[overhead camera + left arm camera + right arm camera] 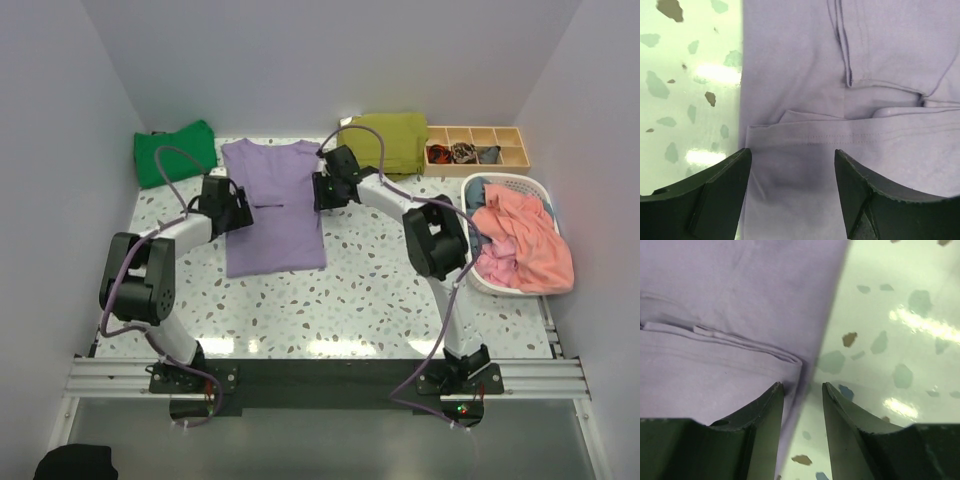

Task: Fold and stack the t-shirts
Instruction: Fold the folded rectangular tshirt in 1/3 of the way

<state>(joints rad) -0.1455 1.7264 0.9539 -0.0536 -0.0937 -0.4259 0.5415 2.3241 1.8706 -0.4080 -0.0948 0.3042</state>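
Lying neck-away, long axis near-to-far, purple t-shirt [272,205], left gripper [792,160] and right gripper [802,390] released

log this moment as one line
lavender t-shirt: sleeves folded in | left gripper: open over left edge | right gripper: open over right edge

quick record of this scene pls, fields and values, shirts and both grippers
shirt in work: lavender t-shirt, flat on the table, sleeves folded in
left gripper: jaws open over the shirt's left edge
right gripper: jaws open, straddling the right edge by the folded-up hem
folded shirts: bright green shirt far left; olive shirt far centre
basket: white, right side, holds a pink garment
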